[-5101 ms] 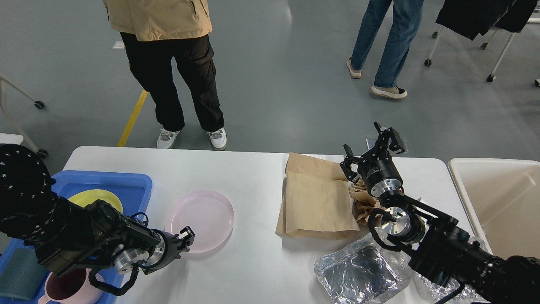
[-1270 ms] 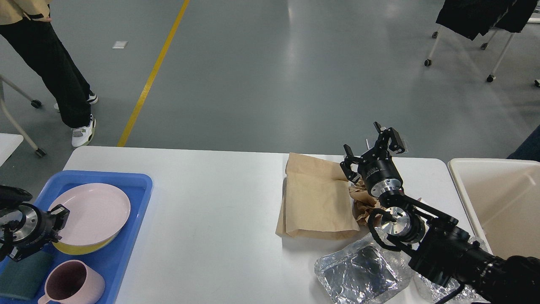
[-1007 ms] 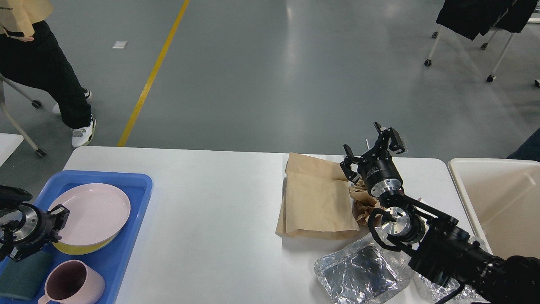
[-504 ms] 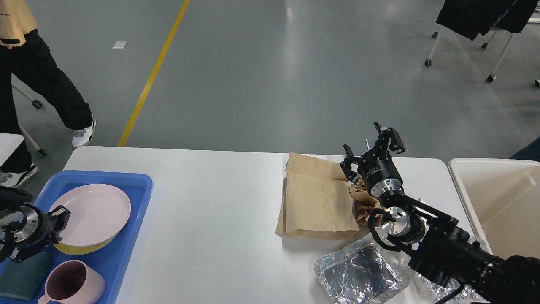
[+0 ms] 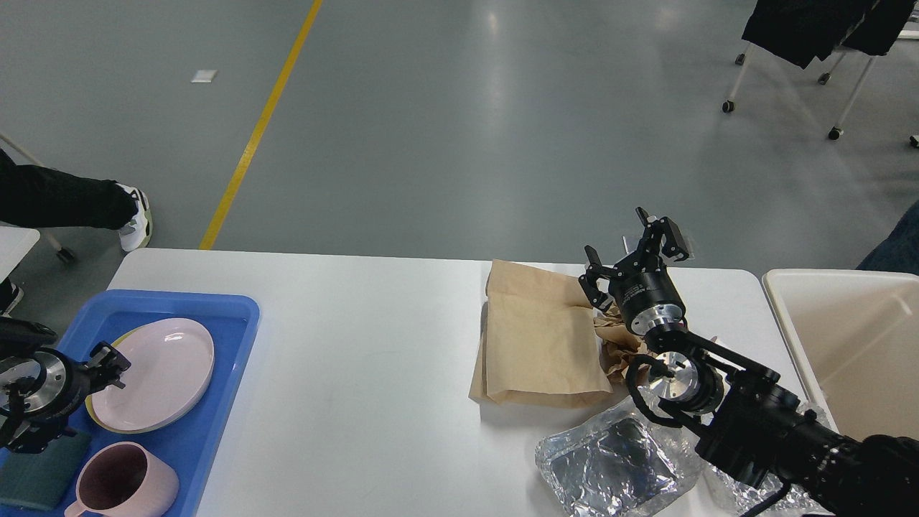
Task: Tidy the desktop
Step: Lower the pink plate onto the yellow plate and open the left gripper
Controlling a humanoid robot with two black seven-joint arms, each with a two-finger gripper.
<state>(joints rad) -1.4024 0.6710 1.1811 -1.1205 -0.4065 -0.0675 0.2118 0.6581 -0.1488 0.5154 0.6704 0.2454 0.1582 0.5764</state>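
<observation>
The white desktop (image 5: 359, 359) fills the lower part of the head view. On its left stands a blue tray (image 5: 179, 301) with a pink plate (image 5: 158, 373) lying flat on a yellow plate, a pink mug (image 5: 118, 488) and a green sponge (image 5: 32, 485). My left gripper (image 5: 111, 365) is open at the plate's left rim. A brown paper bag (image 5: 538, 345) lies flat at centre right, with crumpled brown paper (image 5: 617, 345) beside it and crumpled foil (image 5: 610, 467) in front. My right gripper (image 5: 632, 248) is open and empty above the bag's far right corner.
A cream bin (image 5: 861, 345) stands past the desktop's right edge. A person's leg and shoe (image 5: 108, 208) are on the floor at far left. Wheeled chair legs (image 5: 782, 86) stand at top right. Bare white surface lies between the tray and the bag.
My left gripper carried the pink plate from the desktop to the tray, held it tilted over the yellow plate, then opened; the plate now lies flat. The right arm has not moved. The person walked off left.
</observation>
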